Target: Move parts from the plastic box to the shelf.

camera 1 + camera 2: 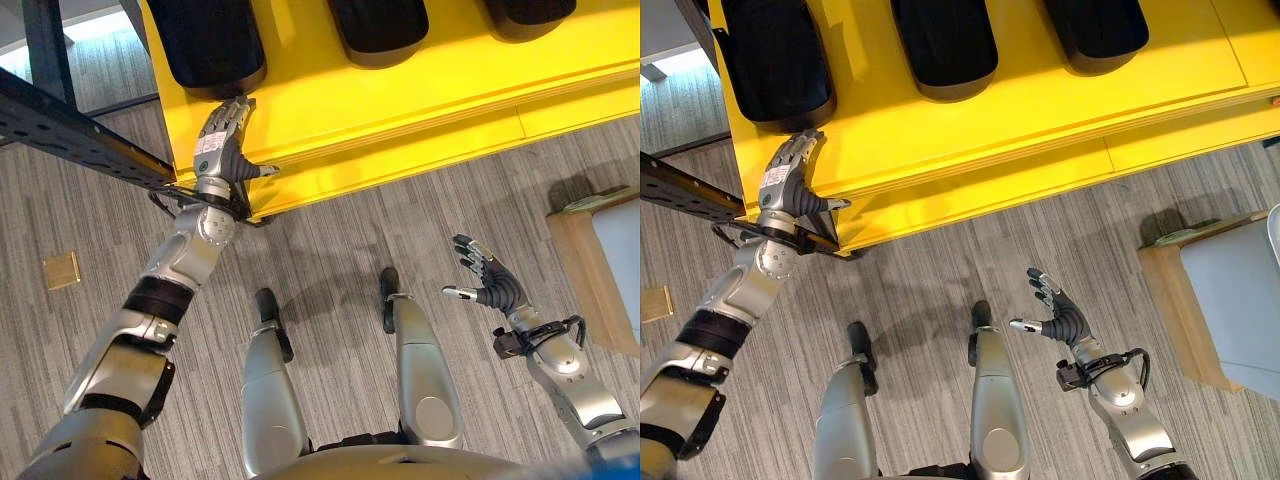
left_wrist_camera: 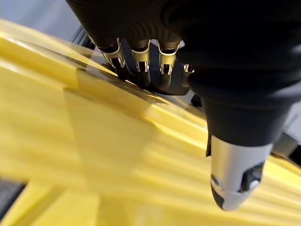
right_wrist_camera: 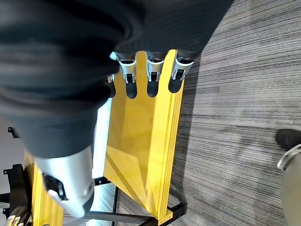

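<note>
Left eye view shows my left hand [image 1: 222,140] up in the upper left of the frame, lying on the edge of the yellow shelf [image 1: 400,110]. Its fingers are mostly straight, with the tips against a black part [image 1: 205,45] that sits on the shelf. The thumb sticks out to the side. I don't think it is pinching anything.

My right hand [image 1: 487,280] hangs over the grey floor [image 1: 330,235] in the lower right of the frame, fingers spread wide and holding nothing.

Three black parts rest on the shelf: the one by my left hand, a middle part [image 1: 378,25] and a far part [image 1: 525,15] at the top right. So some of the job looks done (I can't tell how many parts are left).

At the right edge I see a wooden-framed box [image 1: 600,270] with a pale inside. It may be where the parts come from, but I can't be sure.

A dark metal beam [image 1: 70,130] crosses the upper left, close beside my left arm. I should watch it when I pull back.
</note>
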Controlling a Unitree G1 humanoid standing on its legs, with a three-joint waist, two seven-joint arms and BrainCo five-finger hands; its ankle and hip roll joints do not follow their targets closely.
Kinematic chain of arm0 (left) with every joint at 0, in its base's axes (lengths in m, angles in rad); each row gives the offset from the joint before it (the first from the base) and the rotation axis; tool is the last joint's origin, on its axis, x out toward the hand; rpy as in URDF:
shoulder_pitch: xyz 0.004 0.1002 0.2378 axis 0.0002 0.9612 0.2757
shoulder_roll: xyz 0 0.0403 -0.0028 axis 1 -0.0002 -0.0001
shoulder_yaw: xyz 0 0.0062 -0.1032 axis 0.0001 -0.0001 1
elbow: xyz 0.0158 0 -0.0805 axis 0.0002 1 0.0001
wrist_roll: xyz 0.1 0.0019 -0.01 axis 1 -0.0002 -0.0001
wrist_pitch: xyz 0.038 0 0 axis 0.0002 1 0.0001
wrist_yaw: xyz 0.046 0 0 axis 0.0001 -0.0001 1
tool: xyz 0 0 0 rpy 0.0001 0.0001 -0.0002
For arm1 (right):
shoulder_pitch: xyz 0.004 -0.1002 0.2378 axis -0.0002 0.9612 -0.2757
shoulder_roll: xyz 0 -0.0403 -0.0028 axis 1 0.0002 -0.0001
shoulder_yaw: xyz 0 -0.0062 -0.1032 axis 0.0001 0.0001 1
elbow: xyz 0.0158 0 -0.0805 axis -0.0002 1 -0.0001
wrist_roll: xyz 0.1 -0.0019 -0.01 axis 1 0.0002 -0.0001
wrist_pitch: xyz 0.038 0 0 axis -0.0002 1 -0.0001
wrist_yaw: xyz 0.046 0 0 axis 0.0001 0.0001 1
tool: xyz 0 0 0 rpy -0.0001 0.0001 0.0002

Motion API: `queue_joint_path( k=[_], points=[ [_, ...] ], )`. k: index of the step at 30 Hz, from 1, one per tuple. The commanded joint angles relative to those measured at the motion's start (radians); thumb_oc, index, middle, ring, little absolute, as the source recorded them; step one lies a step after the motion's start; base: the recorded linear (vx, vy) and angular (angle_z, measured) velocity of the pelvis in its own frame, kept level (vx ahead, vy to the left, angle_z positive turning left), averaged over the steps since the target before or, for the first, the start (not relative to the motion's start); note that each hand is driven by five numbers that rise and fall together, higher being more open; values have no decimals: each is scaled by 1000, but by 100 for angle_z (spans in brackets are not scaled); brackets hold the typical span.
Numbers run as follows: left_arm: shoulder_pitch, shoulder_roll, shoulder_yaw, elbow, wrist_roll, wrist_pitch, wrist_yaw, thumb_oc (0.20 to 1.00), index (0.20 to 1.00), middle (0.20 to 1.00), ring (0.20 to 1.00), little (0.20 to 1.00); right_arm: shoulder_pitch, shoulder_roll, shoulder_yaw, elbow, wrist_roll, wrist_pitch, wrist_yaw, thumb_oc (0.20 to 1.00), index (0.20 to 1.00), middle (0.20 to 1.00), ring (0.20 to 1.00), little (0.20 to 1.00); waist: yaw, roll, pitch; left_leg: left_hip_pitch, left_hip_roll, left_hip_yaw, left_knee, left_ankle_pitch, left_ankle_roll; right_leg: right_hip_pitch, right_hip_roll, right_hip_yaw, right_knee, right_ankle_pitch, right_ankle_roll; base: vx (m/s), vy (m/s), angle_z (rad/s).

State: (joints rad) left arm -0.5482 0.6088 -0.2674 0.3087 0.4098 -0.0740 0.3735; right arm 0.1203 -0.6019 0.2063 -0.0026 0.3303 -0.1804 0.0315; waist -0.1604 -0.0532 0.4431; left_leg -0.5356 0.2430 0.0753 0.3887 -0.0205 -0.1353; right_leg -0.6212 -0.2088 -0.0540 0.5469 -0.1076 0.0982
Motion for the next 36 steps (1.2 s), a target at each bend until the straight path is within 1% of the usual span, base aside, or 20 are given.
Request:
queue_joint_path(
  k=[1, 4, 6, 7, 8, 12, 14, 16, 18, 19, 20, 21, 22, 23, 24, 25, 27, 29, 30, 36],
  points=[
    [98, -30, -67, -12, -46, -70, -115, 1000, 1000, 1000, 1000, 1000, 0, -2, -24, -16, 29, -26, -15, 1000, 1000, 1000, 1000, 1000, -1, 0, -32, 26, 65, -66, 25, -57, -52, 52, -76, 46, -103, 96, 71, 0, 0, 0],
    [171, -54, -85, -61, -99, -88, -168, 1000, 1000, 1000, 1000, 1000, -2, 5, -25, -16, 27, -25, -16, 1000, 1000, 1000, 1000, 1000, 6, 2, -31, 32, 63, -68, 23, -59, -49, 60, -76, 46, -104, 96, 70, 0, 0, 1],
    [230, -79, -89, -78, -210, -106, -225, 1000, 1000, 1000, 1000, 1000, -6, 12, -26, -15, 29, -21, -17, 1000, 1000, 1000, 1000, 1000, 10, 2, -31, 37, 61, -68, 21, -58, -47, 68, -75, 44, -109, 96, 69, 0, 0, 0],
    [279, -100, -93, -97, -313, -115, -255, 1000, 1000, 1000, 1000, 1000, -7, 19, -25, -15, 30, -22, -17, 1000, 1000, 1000, 1000, 1000, 14, 4, -31, 41, 59, -69, 20, -57, -45, 72, -77, 44, -109, 97, 68, 0, 0, 0],
    [281, -98, -92, -99, -314, -114, -257, 1000, 1000, 1000, 1000, 1000, -6, 19, -24, -15, 30, -23, -17, 1000, 1000, 1000, 1000, 1000, 13, 4, -31, 42, 59, -69, 20, -57, -45, 73, -77, 43, -110, 97, 68, 0, 0, 0],
    [372, -117, -107, -143, -630, -155, -321, 1000, 1000, 1000, 1000, 1000, -1, 30, -24, -13, 32, -39, -32, 1000, 1000, 1000, 1000, 1000, 18, 6, -37, 63, 58, -73, 10, -53, -43, 99, -79, 40, -117, 100, 70, 13, -1, 2],
    [458, -135, -103, -174, -858, -191, -356, 1000, 1000, 1000, 1000, 1000, -8, 49, -12, -5, 16, -65, -67, 1000, 1000, 1000, 1000, 1000, 31, 4, -47, 107, 55, -75, -8, -50, -43, 156, -86, 31, -136, 101, 76, 76, -6, 4],
    [509, -139, -88, -220, -943, -207, -379, 1000, 1000, 1000, 1000, 1000, -17, 64, -6, 12, 8, -80, -87, 1000, 1000, 1000, 1000, 1000, 43, 5, -54, 156, 51, -78, -42, -40, -42, 216, -94, 17, -165, 107, 82, 85, -2, 15],
    [541, -146, -76, -237, -1024, -206, -413, 1000, 1000, 1000, 1000, 1000, -24, 67, 2, 20, -3, -81, -88, 1000, 1000, 1000, 1000, 1000, 50, 9, -67, 204, 48, -72, -77, -32, -40, 271, -100, 6, -201, 117, 89, 103, 27, 23],
    [570, -167, -66, -240, -1095, -194, -428, 1000, 1000, 1000, 1000, 1000, -17, 100, 10, 37, 91, -83, -70, 1000, 1000, 1000, 1000, 1000, 57, 12, -85, 248, 44, -69, -114, -20, -37, 316, -107, -6, -241, 131, 95, 163, 63, 25],
    [601, -163, -50, -247, -1123, -187, -444, 1000, 1000, 1000, 1000, 1000, -14, 102, 18, 37, 97, -70, -63, 1000, 1000, 1000, 1000, 1000, 65, 18, -111, 301, 41, -63, -172, -6, -32, 357, -103, -12, -282, 141, 100, 122, 54, 16],
    [601, -162, -50, -247, -1123, -187, -444, 1000, 1000, 1000, 1000, 1000, -14, 102, 18, 36, 97, -70, -63, 1000, 1000, 1000, 1000, 1000, 64, 17, -114, 300, 39, -63, -177, -2, -31, 356, -104, -13, -286, 145, 100, 160, 66, 5],
    [646, -168, -19, -243, -1134, -181, -471, 1000, 1000, 1000, 1000, 1000, 5, 92, 10, 13, 66, -68, -48, 1000, 1000, 1000, 1000, 1000, 70, 23, -167, 365, 40, -45, -260, 25, -22, 416, -104, -32, -359, 163, 108, 90, 36, 3],
    [646, -168, -19, -243, -1134, -181, -471, 1000, 1000, 1000, 1000, 1000, 5, 92, 10, 13, 66, -68, -48, 1000, 1000, 1000, 1000, 1000, 70, 23, -166, 366, 40, -45, -261, 25, -22, 416, -104, -32, -359, 163, 108, 162, 46, 3],
    [678, -172, -1, -241, -1146, -174, -482, 1000, 1000, 1000, 1000, 1000, 21, 89, -2, 7, 46, -62, -42, 1000, 1000, 1000, 1000, 1000, 71, 24, -204, 407, 45, -33, -312, 41, -23, 460, -105, -49, -411, 174, 116, 109, 18, -1],
    [693, -175, 2, -241, -1151, -171, -491, 1000, 1000, 1000, 1000, 1000, 31, 90, -6, 9, 44, -60, -35, 1000, 1000, 1000, 1000, 1000, 71, 25, -223, 429, 45, -25, -340, 49, -24, 484, -104, -56, -436, 179, 118, 166, 37, -5],
    [729, -187, 16, -242, -1138, -160, -503, 1000, 1000, 1000, 1000, 1000, 57, 106, -15, 28, 77, -43, -27, 1000, 1000, 1000, 1000, 1000, 71, 23, -289, 491, 43, -1, -408, 64, -25, 538, -106, -67, -489, 191, 126, 115, 38, -5],
    [740, -194, 23, -239, -1131, -156, -508, 1000, 1000, 1000, 1000, 1000, 59, 114, -12, 34, 81, -40, -25, 1000, 1000, 1000, 1000, 1000, 72, 22, -317, 506, 43, 6, -423, 68, -26, 554, -106, -71, -508, 194, 129, 40, 18, -5],
    [741, -194, 23, -239, -1131, -156, -509, 1000, 1000, 1000, 1000, 1000, 59, 114, -12, 34, 81, -40, -25, 1000, 1000, 1000, 1000, 1000, 71, 22, -317, 507, 43, 6, -425, 69, -26, 555, -106, -72, -509, 195, 129, 16, 13, -9],
    [758, -216, 24, -214, -1107, -143, -504, 1000, 1000, 1000, 1000, 1000, 25, 149, 32, 73, 165, -20, -9, 1000, 1000, 1000, 1000, 1000, 77, 16, -388, 556, 38, 36, -441, 54, -24, 594, -110, -65, -561, 212, 139, 17, 22, -7]
  ],
)
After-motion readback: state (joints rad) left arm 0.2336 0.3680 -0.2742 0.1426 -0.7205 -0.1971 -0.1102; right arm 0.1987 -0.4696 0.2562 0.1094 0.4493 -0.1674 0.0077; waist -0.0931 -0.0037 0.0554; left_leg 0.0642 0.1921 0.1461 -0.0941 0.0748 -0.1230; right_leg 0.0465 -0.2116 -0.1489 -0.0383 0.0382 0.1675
